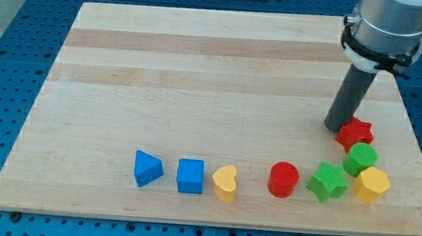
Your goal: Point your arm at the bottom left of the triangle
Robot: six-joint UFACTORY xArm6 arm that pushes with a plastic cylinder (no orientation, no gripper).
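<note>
A blue triangle block lies near the view's bottom, left of centre, on the wooden board. My tip rests on the board at the view's right, far to the right of the triangle and a little higher. It stands just left of, and about touching, a red star block.
Right of the triangle in a row: a blue cube, a yellow heart, a red cylinder, a green star. A green cylinder and a yellow hexagon block sit below the red star.
</note>
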